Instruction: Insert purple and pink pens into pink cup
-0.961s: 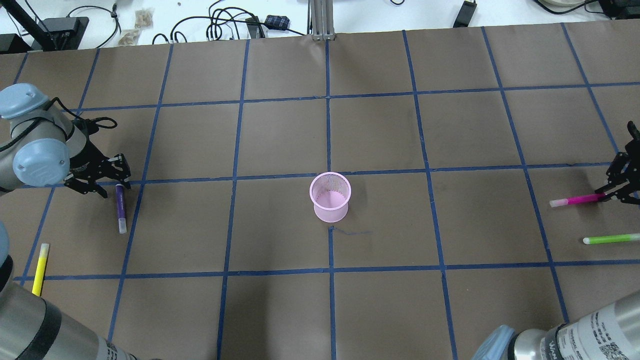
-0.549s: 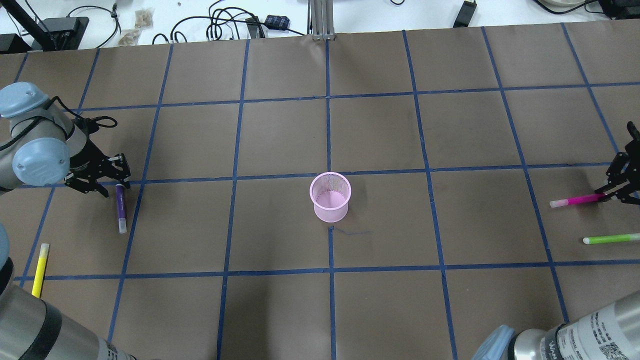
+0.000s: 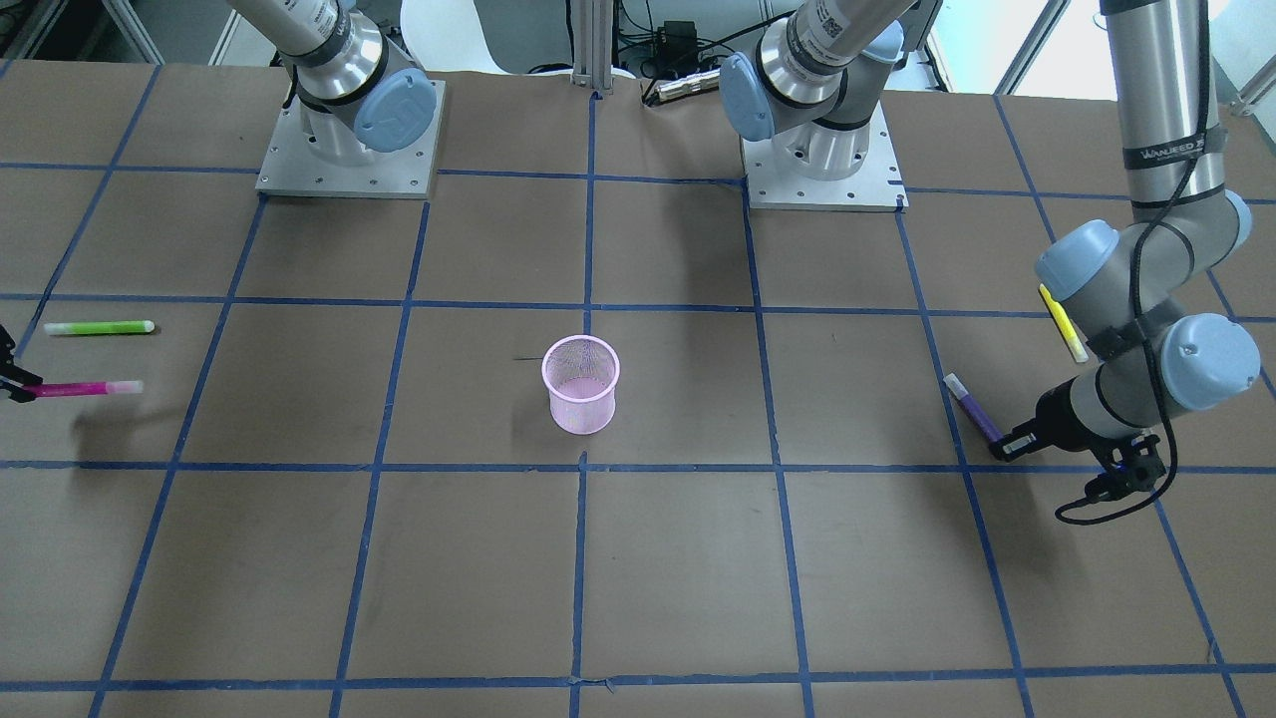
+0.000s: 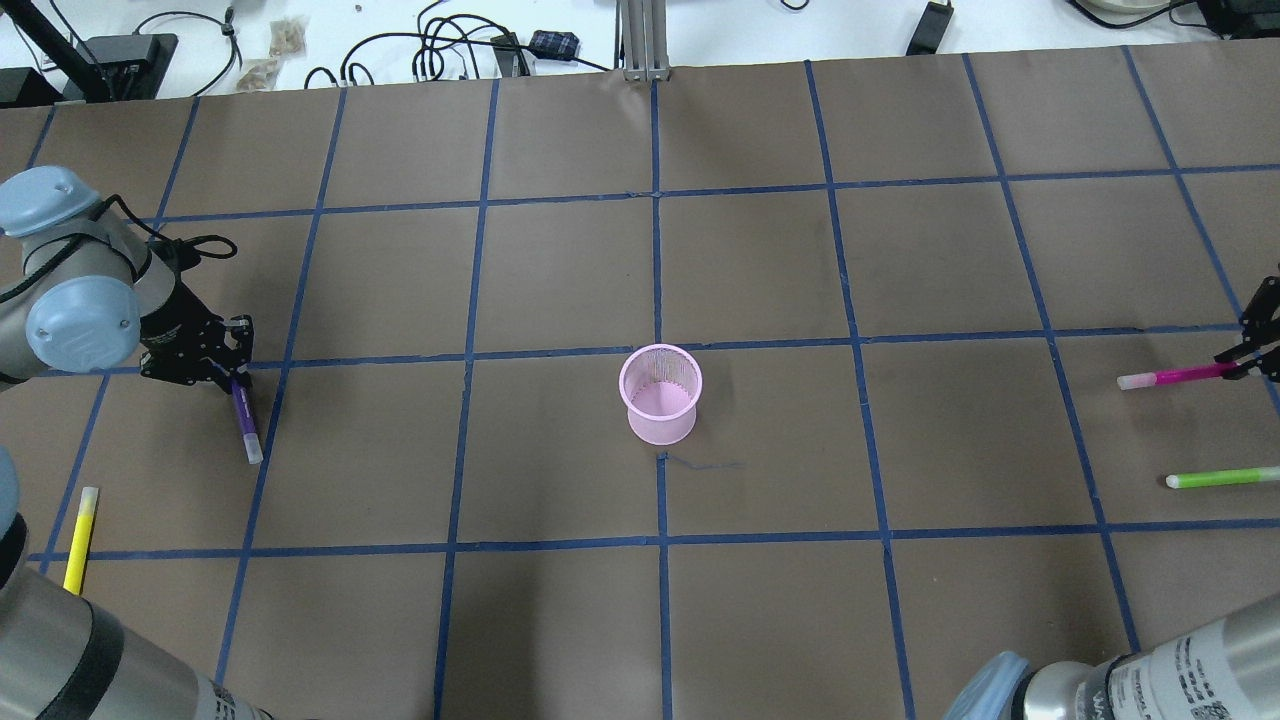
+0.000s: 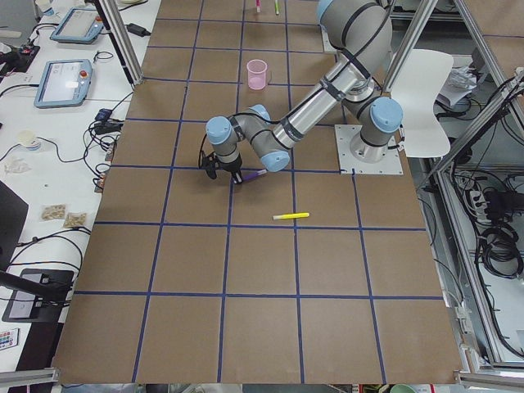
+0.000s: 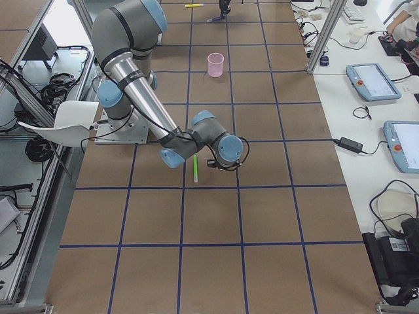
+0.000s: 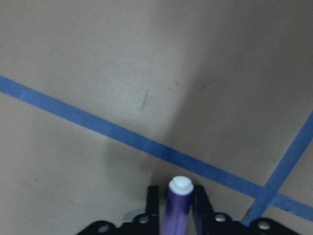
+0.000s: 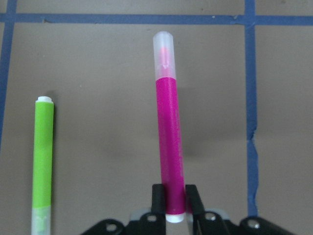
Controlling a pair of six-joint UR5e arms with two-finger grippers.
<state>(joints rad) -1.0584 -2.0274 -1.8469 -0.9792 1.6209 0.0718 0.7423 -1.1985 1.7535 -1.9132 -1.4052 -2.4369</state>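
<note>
The pink mesh cup (image 4: 659, 392) stands upright at the table's middle, also in the front view (image 3: 580, 384). My left gripper (image 4: 225, 375) is at the far left, nearly shut on one end of the purple pen (image 4: 243, 420); the pen lies on the paper. The left wrist view shows the pen (image 7: 176, 205) between the fingers. My right gripper (image 4: 1245, 368) is at the far right edge, shut on the pink pen (image 4: 1175, 377), held level a little above the paper. The right wrist view shows the pink pen (image 8: 170, 142) clamped at its end.
A yellow pen (image 4: 80, 538) lies near the left arm. A green pen (image 4: 1222, 478) lies on the paper beside the pink pen, also in the right wrist view (image 8: 43, 161). Cables and boxes line the table's far edge (image 4: 450, 50).
The left gripper has nearly shut on the purple pen's end. The right gripper has lifted the pink pen off the paper and drawn it towards the right edge.
</note>
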